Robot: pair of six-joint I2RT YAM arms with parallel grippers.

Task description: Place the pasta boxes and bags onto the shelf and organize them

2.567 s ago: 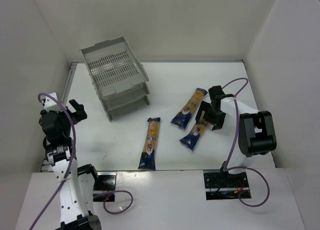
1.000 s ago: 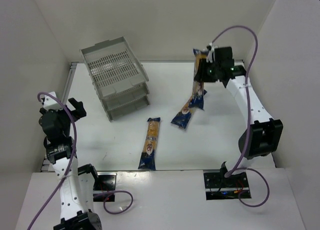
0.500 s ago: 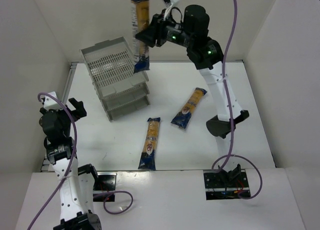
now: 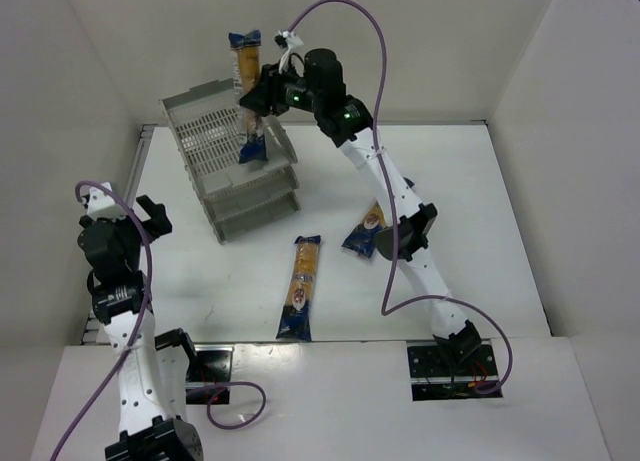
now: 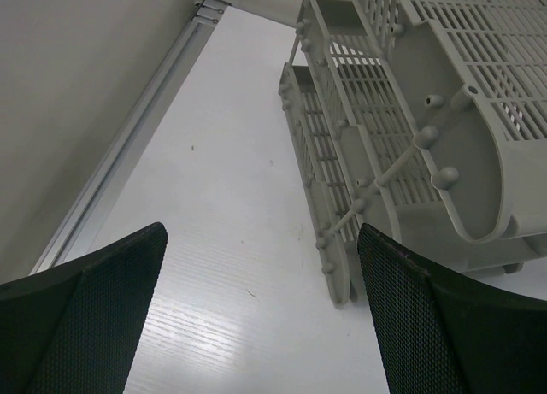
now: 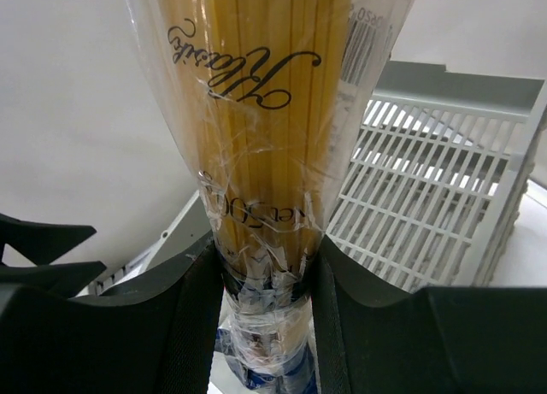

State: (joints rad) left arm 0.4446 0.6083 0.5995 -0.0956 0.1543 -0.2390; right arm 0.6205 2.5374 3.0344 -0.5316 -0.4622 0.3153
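Note:
My right gripper [image 4: 262,99] is shut on a long bag of yellow pasta [image 4: 247,93] and holds it nearly upright above the grey three-tier shelf [image 4: 210,156]. Close up, that pasta bag [image 6: 256,112] is pinched between my right gripper's [image 6: 267,279] fingers [image 6: 184,326] near its blue end, the shelf [image 6: 436,214] behind it. A second pasta bag [image 4: 302,287] lies on the table in front of the shelf. A third bag [image 4: 366,229] is partly hidden behind the right arm. My left gripper [image 4: 150,219] is open at the left; its fingers [image 5: 85,317] frame the shelf's side [image 5: 402,138].
White walls close the table in on the left, back and right. A metal rail [image 5: 128,138] runs along the left wall's foot. The right arm [image 4: 400,216] stretches diagonally across the table's middle, with a purple cable [image 4: 350,21] looping above it.
The right arm has carried the pasta bag from the table right of the shelf leftward and higher, over the top tray. The left arm and the two lying bags have not moved.

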